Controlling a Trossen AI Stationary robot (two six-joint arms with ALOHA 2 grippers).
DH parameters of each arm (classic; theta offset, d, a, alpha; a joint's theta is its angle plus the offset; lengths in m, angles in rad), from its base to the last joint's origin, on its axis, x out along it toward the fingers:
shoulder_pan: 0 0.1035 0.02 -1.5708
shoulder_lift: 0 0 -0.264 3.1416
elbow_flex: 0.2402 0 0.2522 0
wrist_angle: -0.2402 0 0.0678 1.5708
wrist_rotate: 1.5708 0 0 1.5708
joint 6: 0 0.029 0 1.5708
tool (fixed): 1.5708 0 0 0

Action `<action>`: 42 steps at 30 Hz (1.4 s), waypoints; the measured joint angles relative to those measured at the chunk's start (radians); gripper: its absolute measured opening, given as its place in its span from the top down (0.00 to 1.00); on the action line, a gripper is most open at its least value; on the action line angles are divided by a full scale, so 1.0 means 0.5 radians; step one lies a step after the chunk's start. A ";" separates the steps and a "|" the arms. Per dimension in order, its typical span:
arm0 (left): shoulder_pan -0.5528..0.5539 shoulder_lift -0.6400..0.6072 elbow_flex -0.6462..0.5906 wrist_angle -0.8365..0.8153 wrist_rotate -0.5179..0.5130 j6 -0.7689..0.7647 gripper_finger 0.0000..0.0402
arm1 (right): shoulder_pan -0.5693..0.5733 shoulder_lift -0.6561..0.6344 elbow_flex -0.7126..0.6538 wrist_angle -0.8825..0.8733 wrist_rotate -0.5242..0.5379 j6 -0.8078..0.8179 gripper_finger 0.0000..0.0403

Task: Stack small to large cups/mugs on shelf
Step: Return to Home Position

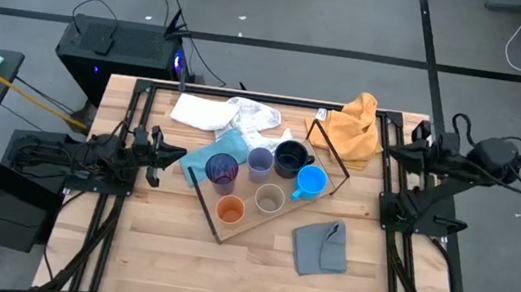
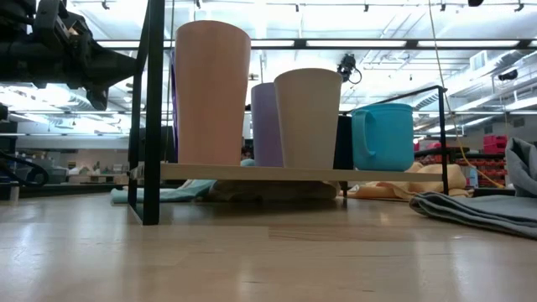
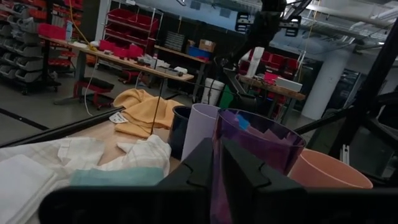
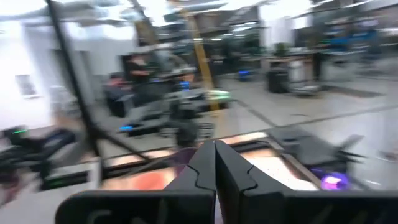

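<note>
High view shows a flat light-wood shelf board with thin black frame rods (image 1: 243, 186) standing turned at an angle on the middle of the slatted wooden desk (image 1: 174, 266). All six cups stand upright on it in two rows. The far row runs from a dark purple see-through tumbler (image 1: 221, 169) to a lavender plastic cup (image 1: 259, 162) and then a black mug with a handle (image 1: 290, 156). The near row runs from an orange plastic cup (image 1: 230, 209) to a beige plastic cup (image 1: 270, 200) and then a bright blue mug with a handle (image 1: 310, 182).

From desk height, the board sits raised on its rods, clear of the desk, with the cups resting on top.

A grey cloth square (image 1: 320, 247) lies on the desk just beside the shelf's near right side. A crumpled orange cloth (image 1: 356, 128) and a white cloth (image 1: 224, 116) lie behind the shelf.

The left hand (image 3: 216, 149) hangs over the desk's left side, facing the purple tumbler and apart from it. Its two dark fingers are pressed together and hold nothing. The right hand (image 4: 215, 148) is drawn back at the desk's right edge, well apart from the cups, its fingers likewise together and empty.
</note>
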 joint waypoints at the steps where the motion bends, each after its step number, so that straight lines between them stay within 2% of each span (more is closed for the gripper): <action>1: 0.000 0.000 0.000 0.000 0.000 0.000 0.91 | 0.001 -0.009 -0.006 0.006 -0.068 0.008 0.99; 6: 0.000 0.000 0.000 0.000 0.001 0.000 0.93 | 0.001 -0.020 -0.111 0.129 -0.399 0.077 0.98; 11: 0.000 0.000 0.000 0.000 0.000 -0.042 0.93 | 0.000 -0.029 -0.327 0.585 -0.728 0.110 0.99; 13: 0.000 0.000 0.000 0.000 0.000 -0.053 0.92 | -0.002 -0.030 -0.453 0.816 -0.785 0.080 0.99; 16: -0.001 0.000 0.000 0.000 0.000 -0.055 0.91 | -0.070 -0.030 -0.663 0.972 -0.752 0.089 0.98; 19: 0.000 0.000 0.000 0.000 0.000 -0.055 0.90 | -0.240 -0.027 -0.856 1.147 -0.741 0.168 0.99; 21: 0.000 0.000 0.000 0.000 0.000 -0.060 0.90 | -0.392 -0.029 -0.953 1.298 -0.845 0.203 0.99; 27: 0.000 0.000 0.000 0.000 0.000 -0.105 0.92 | -0.978 -0.027 -1.037 1.345 -1.410 0.370 0.99; 31: 0.000 0.000 0.000 0.000 0.000 -0.105 0.93 | -1.377 -0.023 -1.044 1.171 -1.779 0.397 0.99; 35: -0.001 0.000 0.000 0.000 0.000 -0.105 0.92 | -1.673 -0.044 -1.044 1.134 -2.080 0.417 0.99; 38: 0.000 0.000 0.000 0.000 0.000 -0.105 0.91 | -1.786 -0.129 -1.044 1.136 -2.154 0.458 0.99; 42: 0.000 0.000 0.000 -0.008 0.000 -0.103 0.90 | -1.797 -0.296 -1.044 1.193 -2.088 0.510 1.00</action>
